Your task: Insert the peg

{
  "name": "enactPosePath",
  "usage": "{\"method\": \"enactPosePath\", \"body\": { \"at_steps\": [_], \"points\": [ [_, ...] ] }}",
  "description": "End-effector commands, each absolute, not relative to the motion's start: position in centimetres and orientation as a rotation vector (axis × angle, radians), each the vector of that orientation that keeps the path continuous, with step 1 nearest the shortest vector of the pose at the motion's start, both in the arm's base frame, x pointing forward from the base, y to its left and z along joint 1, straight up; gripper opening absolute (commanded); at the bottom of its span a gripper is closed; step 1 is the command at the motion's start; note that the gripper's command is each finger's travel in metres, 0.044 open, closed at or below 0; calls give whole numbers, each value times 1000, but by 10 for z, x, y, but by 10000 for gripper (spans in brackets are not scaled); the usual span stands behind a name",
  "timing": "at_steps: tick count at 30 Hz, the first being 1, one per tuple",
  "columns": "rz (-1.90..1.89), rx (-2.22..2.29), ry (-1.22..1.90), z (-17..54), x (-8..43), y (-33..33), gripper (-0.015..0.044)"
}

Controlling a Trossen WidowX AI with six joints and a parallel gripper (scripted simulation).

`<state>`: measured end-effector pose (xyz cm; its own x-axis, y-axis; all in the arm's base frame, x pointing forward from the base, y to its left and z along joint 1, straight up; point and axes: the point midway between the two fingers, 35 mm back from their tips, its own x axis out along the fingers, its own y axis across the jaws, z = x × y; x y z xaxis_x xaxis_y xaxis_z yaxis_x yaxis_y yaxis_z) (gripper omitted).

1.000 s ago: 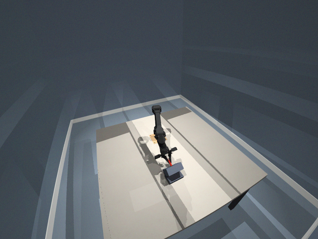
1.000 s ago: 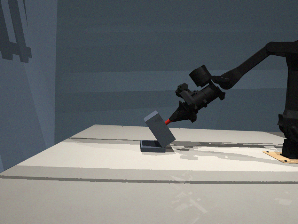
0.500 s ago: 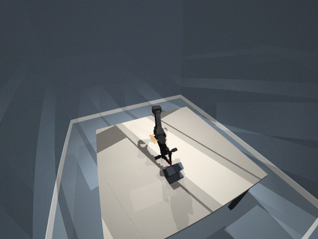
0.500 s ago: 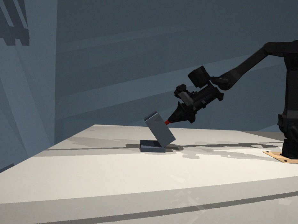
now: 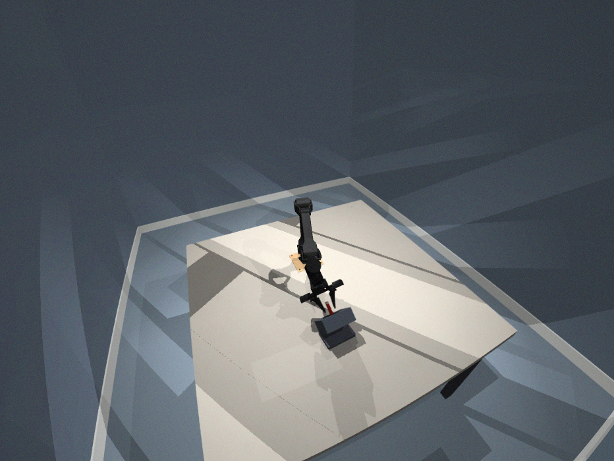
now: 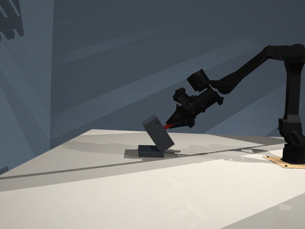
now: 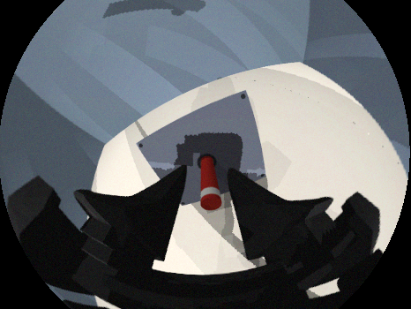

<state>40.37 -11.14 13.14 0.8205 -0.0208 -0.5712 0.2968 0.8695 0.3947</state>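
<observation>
A round red peg (image 5: 329, 309) (image 6: 167, 127) (image 7: 209, 177) with a pale band near its top leans in line with the hole direction. Its bottom end is inside the dark-rimmed hole (image 7: 214, 159) of the grey sloped panel (image 5: 338, 321) (image 6: 158, 134) (image 7: 220, 116); how deep it sits is hidden. My gripper (image 5: 329, 308) (image 6: 168, 125) (image 7: 207, 170) is open around the peg. In the wrist view a gap shows on both sides between the peg and the black fingers. The fingertips are close to the panel face.
The panel stands on a dark base block (image 5: 339, 340) (image 6: 150, 151) on the pale table (image 5: 233, 327) (image 6: 118, 197). The arm's tan mounting plate (image 5: 298, 263) (image 6: 278, 161) lies behind the gripper. Screw heads mark the panel corners. Broad shadows cross the table.
</observation>
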Motion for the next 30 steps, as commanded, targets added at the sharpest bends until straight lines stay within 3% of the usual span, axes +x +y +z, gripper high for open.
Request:
{"method": "enactPosePath", "body": {
  "at_steps": [1, 7, 30],
  "points": [
    [-177, 493, 588, 132, 404, -111, 289],
    [-177, 493, 589, 134, 401, -112, 440],
    [-181, 494, 590, 153, 378, -114, 440]
  ]
}}
